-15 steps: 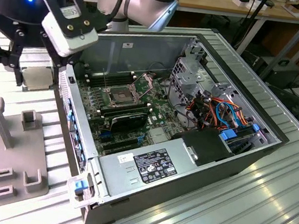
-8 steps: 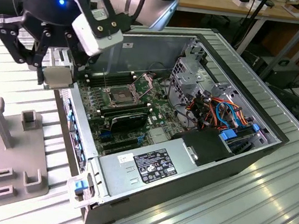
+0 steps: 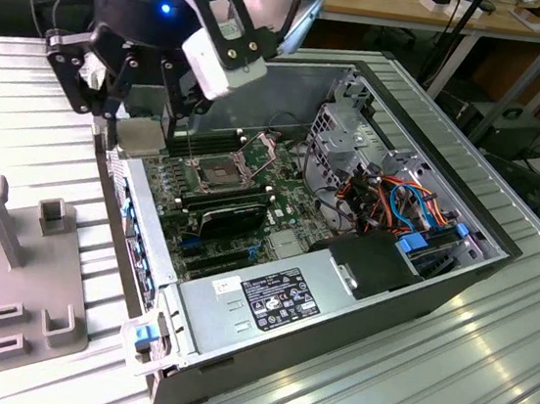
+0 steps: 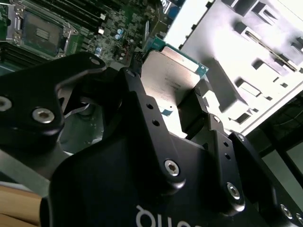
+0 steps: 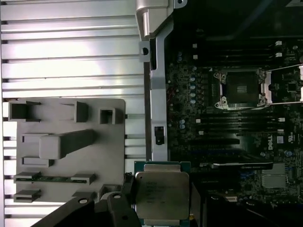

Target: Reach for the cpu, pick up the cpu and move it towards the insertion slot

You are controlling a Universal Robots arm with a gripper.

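My gripper (image 3: 144,120) is shut on the cpu (image 3: 141,136), a small silvery-beige square chip. It hangs above the open computer case's side wall, at the exterior view's left. In both wrist views the cpu (image 5: 161,191) (image 4: 171,78) lies flat between the black fingers (image 4: 198,109), its green edge showing. The insertion slot (image 3: 216,174) is a square socket with a dark centre on the green motherboard. It lies a short way toward the exterior view's right of the chip. Its hinged plate (image 5: 284,85) stands raised. The socket (image 5: 241,87) (image 4: 40,30) lies uncovered.
A grey fixture plate (image 3: 7,258) with upright posts lies on the ribbed table beside the case. Inside the case are long memory slots (image 5: 227,125), a black card (image 3: 234,215), a labelled power supply (image 3: 268,300), a metal drive cage (image 3: 357,134) and coloured cables (image 3: 403,204).
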